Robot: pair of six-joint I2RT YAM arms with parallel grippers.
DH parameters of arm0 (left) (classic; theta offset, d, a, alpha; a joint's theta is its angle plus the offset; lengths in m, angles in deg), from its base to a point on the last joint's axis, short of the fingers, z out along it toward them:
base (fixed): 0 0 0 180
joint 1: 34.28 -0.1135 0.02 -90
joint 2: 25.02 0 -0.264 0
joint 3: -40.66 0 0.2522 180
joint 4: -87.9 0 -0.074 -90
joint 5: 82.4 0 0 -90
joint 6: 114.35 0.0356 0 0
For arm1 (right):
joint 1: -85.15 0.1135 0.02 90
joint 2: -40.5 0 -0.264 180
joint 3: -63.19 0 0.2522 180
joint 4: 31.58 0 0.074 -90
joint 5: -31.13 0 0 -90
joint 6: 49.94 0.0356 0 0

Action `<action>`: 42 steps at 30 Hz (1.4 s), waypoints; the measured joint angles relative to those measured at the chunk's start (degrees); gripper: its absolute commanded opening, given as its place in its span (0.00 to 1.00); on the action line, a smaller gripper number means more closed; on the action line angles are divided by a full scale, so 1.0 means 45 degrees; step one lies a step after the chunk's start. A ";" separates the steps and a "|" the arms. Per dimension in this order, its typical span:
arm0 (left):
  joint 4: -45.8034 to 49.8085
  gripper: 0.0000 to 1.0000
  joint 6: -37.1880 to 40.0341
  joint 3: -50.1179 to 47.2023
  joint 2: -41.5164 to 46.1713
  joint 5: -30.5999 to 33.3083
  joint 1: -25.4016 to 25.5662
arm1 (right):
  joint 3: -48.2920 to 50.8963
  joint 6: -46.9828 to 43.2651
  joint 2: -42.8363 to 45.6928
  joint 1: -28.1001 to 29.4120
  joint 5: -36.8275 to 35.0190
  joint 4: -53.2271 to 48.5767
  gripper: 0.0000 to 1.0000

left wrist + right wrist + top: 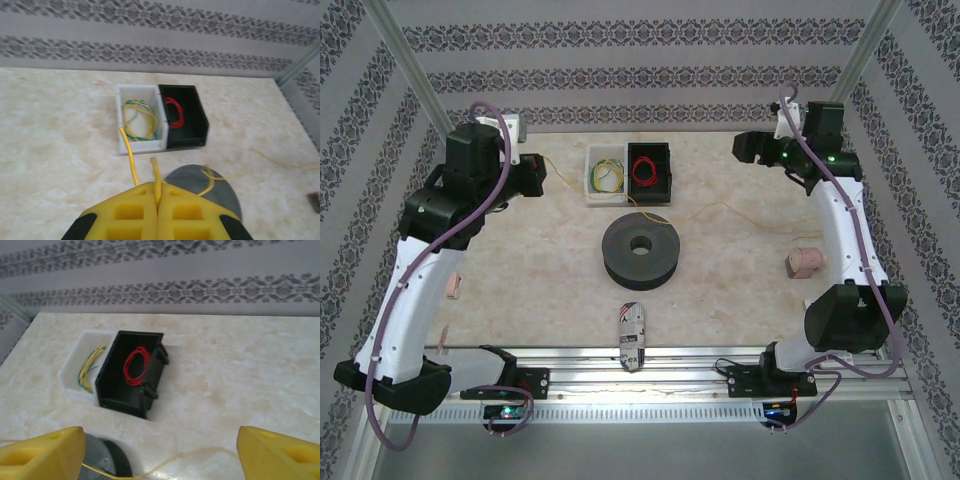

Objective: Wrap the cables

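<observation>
The thin yellow cable (131,162) fades in places on the counter (60,150), and I can't follow its right end. My left arm (415,290) reaches forward, the left jaws pressed together, pinching the cable above the spool (220,187). The right jaws stand spread wide, with the cable lying below between them.

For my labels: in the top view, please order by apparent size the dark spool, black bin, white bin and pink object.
1. dark spool, clearly the largest.
2. black bin and white bin, about alike; I do not rank them.
3. pink object, the smallest.
</observation>
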 measured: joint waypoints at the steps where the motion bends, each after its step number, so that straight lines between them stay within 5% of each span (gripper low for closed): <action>1: 0.0136 0.00 0.0087 0.0170 0.0044 0.0248 0.0000 | 0.0000 -0.0083 0.0073 0.0180 0.0058 -0.0044 0.81; 6: 0.0525 0.00 0.0466 0.1005 0.0461 0.1098 0.0000 | -0.0024 -0.0903 0.0291 0.1661 0.0549 -0.0287 0.82; 16: 0.0665 0.00 0.0515 0.0534 0.0442 0.0792 0.0000 | -0.0185 -0.2356 -0.0010 0.6649 0.2137 0.1345 0.79; 24: 0.0675 0.00 0.0510 0.0287 0.0325 0.0423 -0.0005 | -0.1860 -0.3084 -0.3050 0.9724 0.1923 0.2642 0.80; 29: 0.0670 0.00 0.0510 0.0287 0.0316 0.0015 -0.0015 | -0.3007 -0.3036 -0.4677 1.0292 0.1608 0.2963 0.78; 32: 0.0651 0.00 0.0510 0.0287 0.0277 -0.0248 -0.0034 | -0.3779 -0.2997 -0.5328 1.0418 0.1409 0.2987 0.69; 40: 0.0690 0.00 0.0525 0.0287 0.0083 -0.0967 -0.0296 | -0.5921 -0.3007 -0.6567 1.0603 -0.0500 0.2807 0.04; 42: 0.0889 0.00 0.0617 0.0296 0.0063 -0.1185 -0.0510 | -0.6164 -0.3109 -0.6703 1.0608 -0.0840 0.2744 0.00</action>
